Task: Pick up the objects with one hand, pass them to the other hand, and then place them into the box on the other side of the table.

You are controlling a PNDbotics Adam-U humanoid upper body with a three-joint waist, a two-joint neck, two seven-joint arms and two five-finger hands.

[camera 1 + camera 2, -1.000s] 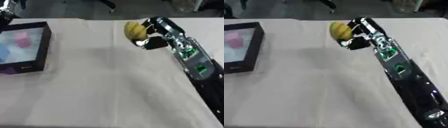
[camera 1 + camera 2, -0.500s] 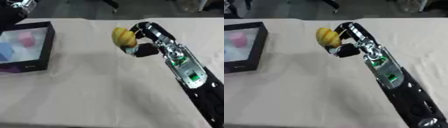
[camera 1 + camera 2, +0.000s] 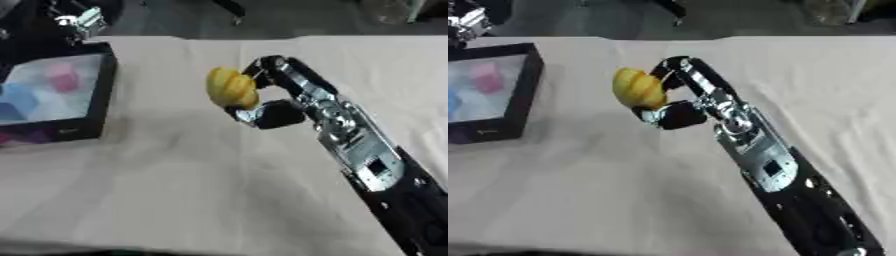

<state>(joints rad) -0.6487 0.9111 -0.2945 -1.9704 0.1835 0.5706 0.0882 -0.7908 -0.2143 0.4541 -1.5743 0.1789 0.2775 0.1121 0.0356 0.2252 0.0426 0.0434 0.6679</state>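
Here the right hand curls around a yellow fruit, aloft beside the black box.

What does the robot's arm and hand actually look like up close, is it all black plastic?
Mostly black, but not all. The right arm is a long dark casing with silver metal plates and joints along its top, and a small dark square on the forearm. The right hand has black fingers with silver links at the bends. At the far left corner, another black and silver part shows, likely the left hand.

The right hand has carried the yellow object leftward toward the box.
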